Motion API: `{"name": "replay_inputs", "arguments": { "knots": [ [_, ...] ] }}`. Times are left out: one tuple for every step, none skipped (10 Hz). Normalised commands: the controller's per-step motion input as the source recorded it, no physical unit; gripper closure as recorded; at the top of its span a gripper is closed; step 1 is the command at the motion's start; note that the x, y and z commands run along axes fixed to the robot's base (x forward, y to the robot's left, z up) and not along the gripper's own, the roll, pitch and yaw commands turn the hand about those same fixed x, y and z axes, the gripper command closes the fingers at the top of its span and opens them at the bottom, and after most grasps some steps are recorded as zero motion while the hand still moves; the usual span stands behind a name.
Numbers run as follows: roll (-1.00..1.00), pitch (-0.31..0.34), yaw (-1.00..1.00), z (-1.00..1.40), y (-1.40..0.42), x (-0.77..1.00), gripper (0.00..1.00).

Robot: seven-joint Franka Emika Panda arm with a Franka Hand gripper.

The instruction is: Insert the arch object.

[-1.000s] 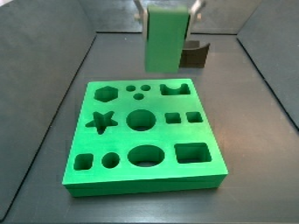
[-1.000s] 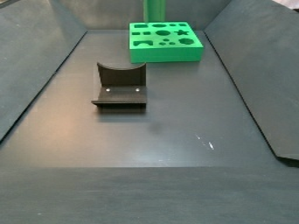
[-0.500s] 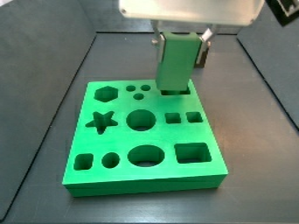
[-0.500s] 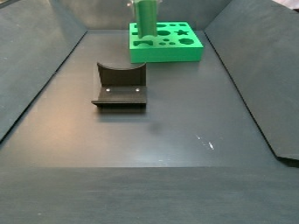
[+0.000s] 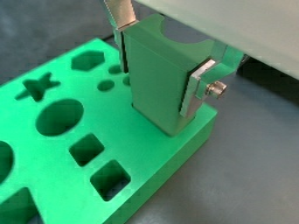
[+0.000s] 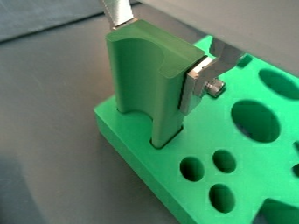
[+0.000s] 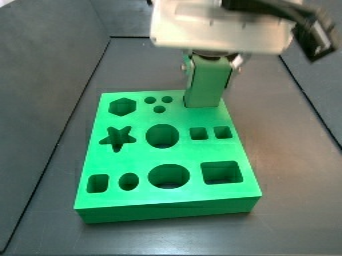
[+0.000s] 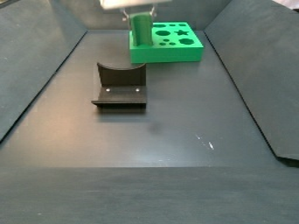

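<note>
The arch object (image 5: 158, 83) is a tall dull green block with a rounded groove down the full height of one side. It stands upright between my fingers (image 5: 198, 87). My gripper (image 5: 160, 61) is shut on it above a corner of the bright green board (image 5: 152, 157). The block's lower end is down at the board's top face, and the hole under it is hidden. The block also shows in a wrist view (image 6: 146, 83) and in both side views (image 7: 203, 82) (image 8: 140, 33), with the gripper (image 7: 207, 62) above the board's (image 7: 134, 160) far right corner.
The board has several shaped holes: a star, a hexagon, circles and squares. The dark fixture (image 8: 119, 85) stands on the grey floor away from the board (image 8: 176, 54). Dark sloping walls enclose the floor.
My gripper has come down with the arch object, from high above the board's far right corner to its lower end reaching the board's top at the arch-shaped hole.
</note>
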Motion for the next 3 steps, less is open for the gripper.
{"name": "replay_inputs", "arguments": {
  "knots": [
    [-0.1,-0.1,-0.07,-0.89,0.0,0.02,1.0],
    [-0.09,-0.084,-0.02,-0.18,0.04,0.0,1.0],
    [0.0,0.0,0.0,0.0,0.0,0.0,1.0]
  ]
}}
